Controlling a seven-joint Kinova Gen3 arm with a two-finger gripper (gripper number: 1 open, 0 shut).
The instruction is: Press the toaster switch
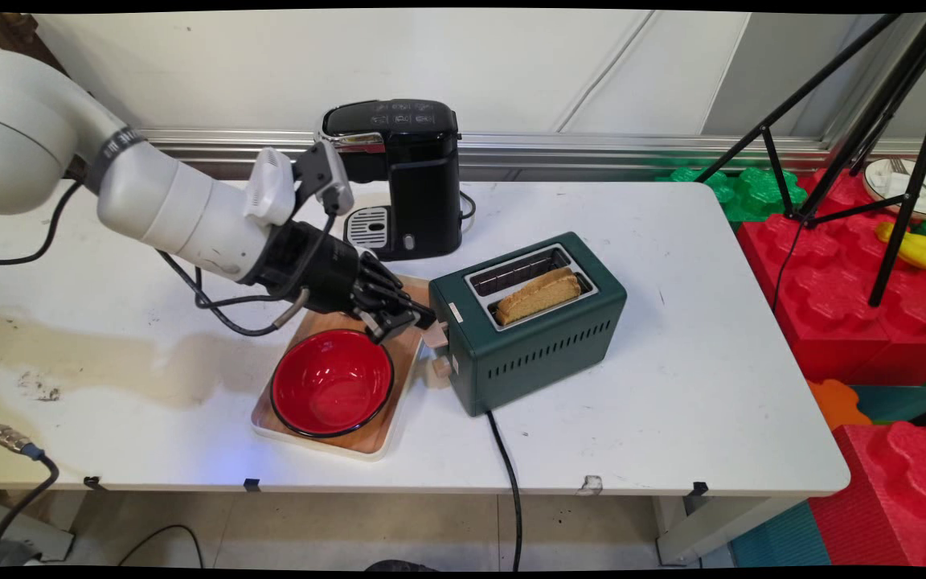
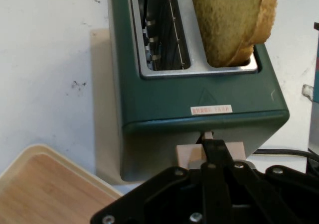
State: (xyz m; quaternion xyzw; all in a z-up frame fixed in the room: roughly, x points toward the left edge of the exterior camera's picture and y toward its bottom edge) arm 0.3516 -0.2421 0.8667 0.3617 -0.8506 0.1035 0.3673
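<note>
- The gripper (image 1: pixel 419 318) sits at the centre of the main view, right against the short end of the green toaster (image 1: pixel 539 342). In the hand view its fingers are drawn together into a narrow tip that rests on top of the pale wooden lever (image 2: pixel 192 154); they are closed with nothing held between them.
- A slice of bread (image 1: pixel 538 296) stands tall in the toaster's nearer slot, well out of it; the other slot is empty.
- Risk, as I judge it: the tip lies on the lever's top edge only, so a slightly off-line press could slide off the wood and knock the round knob (image 1: pixel 440 367) just below.
- A hard or slanted push could also shove the toaster to the right across the white table (image 1: pixel 712 386), since nothing braces it, and its black cord (image 1: pixel 507 474) runs off the bottom edge of the table.
- Just lower left of the gripper, a red bowl (image 1: pixel 332 383) sits on a wooden tray (image 1: pixel 366 441). The black linkage hangs above the tray's far corner, so a low swing could clip the bowl rim.
- A black coffee machine (image 1: pixel 415 173) stands in the upper centre, behind the wrist, near the hanging cables.
- Red and green foam blocks (image 1: pixel 849 265) and a tripod (image 1: pixel 905 145) fill the right side, off the table.
</note>
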